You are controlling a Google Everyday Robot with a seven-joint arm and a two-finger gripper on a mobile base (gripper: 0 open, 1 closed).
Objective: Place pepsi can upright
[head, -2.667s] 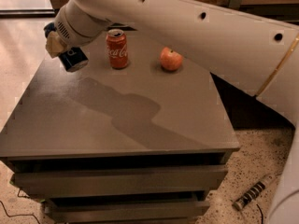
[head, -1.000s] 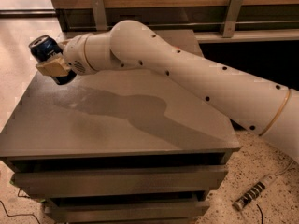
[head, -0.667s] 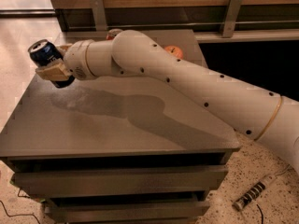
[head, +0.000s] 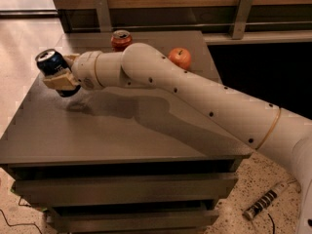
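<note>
A small dark blue aluminium pepsi can (head: 49,62) is clamped in the beige two-finger gripper (head: 60,72) over the left side of the flat grey metal table (head: 122,135).

The fingers are closed against the can's sides, and the can is held tilted, its silver top turned up and to the left, with a shadow cast on the tabletop below it. A red soda can (head: 120,39) and a round orange-red apple (head: 180,57) are seen standing near the table's far edge, well apart from the gripper.
</note>
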